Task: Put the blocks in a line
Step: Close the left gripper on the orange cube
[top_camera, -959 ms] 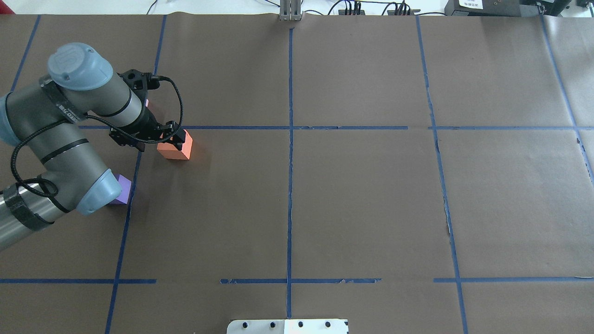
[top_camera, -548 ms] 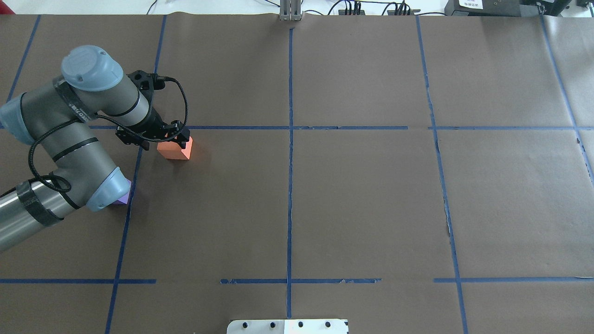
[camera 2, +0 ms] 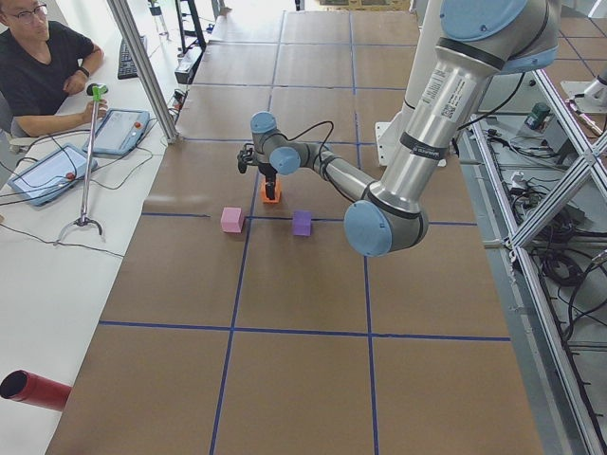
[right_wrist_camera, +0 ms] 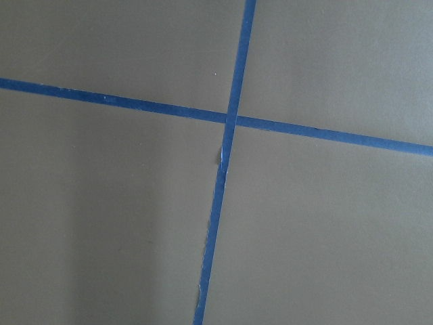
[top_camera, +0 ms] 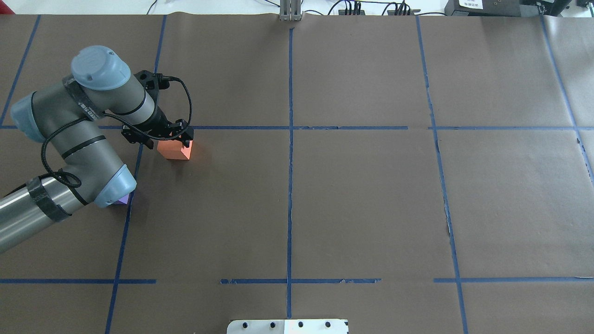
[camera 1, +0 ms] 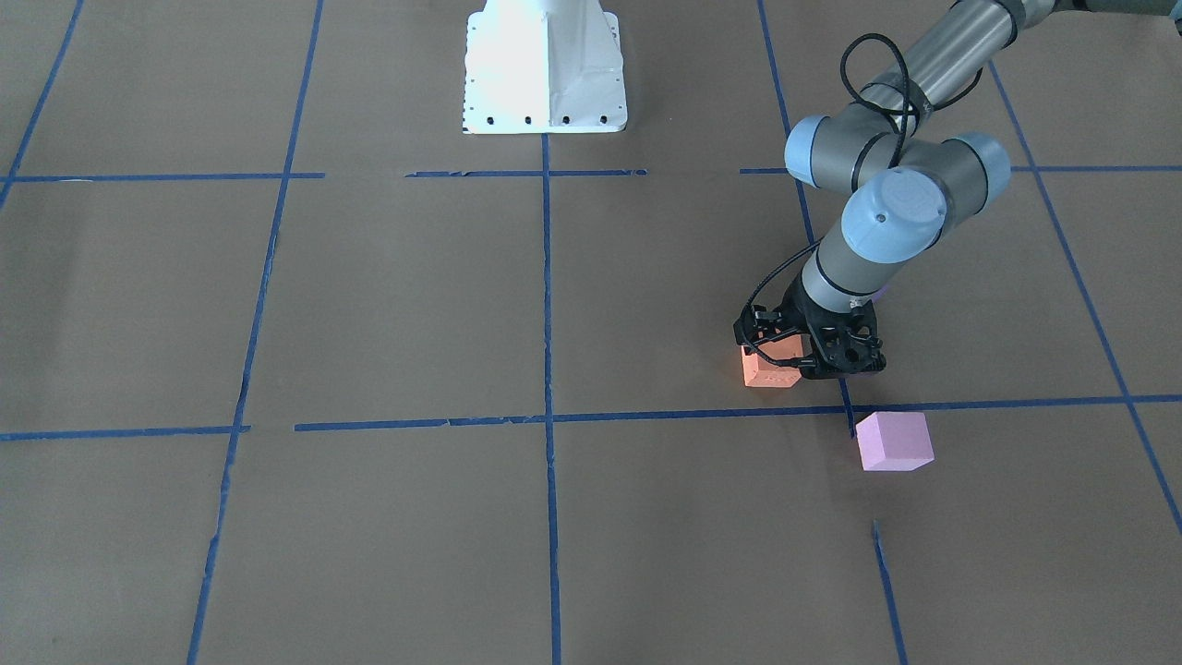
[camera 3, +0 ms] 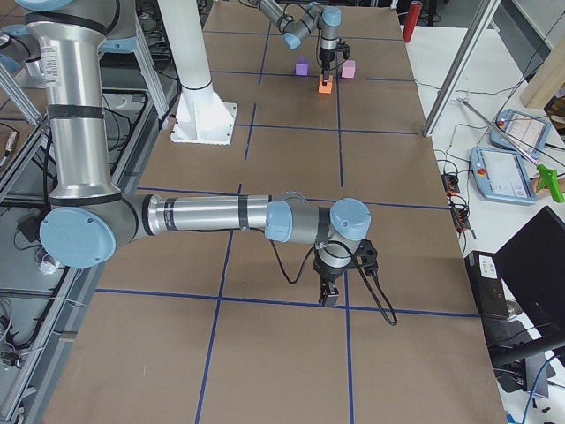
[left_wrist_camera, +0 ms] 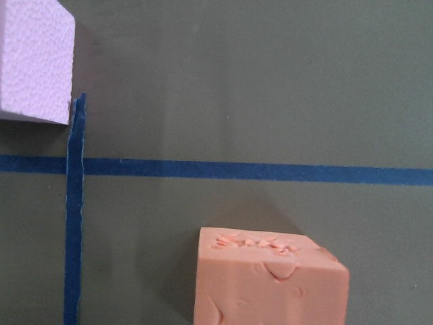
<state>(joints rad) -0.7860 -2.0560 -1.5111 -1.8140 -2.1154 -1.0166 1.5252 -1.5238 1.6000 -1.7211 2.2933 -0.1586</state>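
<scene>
The orange block (top_camera: 175, 150) sits on the brown paper just below a blue tape line; it also shows in the front view (camera 1: 768, 368) and low in the left wrist view (left_wrist_camera: 270, 279). My left gripper (top_camera: 177, 139) is right over it and looks open, its fingers hard to make out (camera 1: 802, 363). The pale pink block (camera 1: 894, 441) lies apart from it, at the top left of the left wrist view (left_wrist_camera: 34, 61). The violet block (top_camera: 122, 200) is mostly hidden under my left elbow. My right gripper (camera 3: 331, 296) hovers far away over a tape cross; I cannot tell its state.
Blue tape lines (top_camera: 290, 185) divide the paper into squares. The white base plate (camera 1: 545, 74) stands at the robot's side of the table. An operator (camera 2: 38, 66) sits at the far edge, and a red cylinder (camera 2: 33, 389) lies on the white border.
My left arm's elbow and wrist have swung to the right, covering more of the violet block. The gripper stays over the orange block, which has not moved.
</scene>
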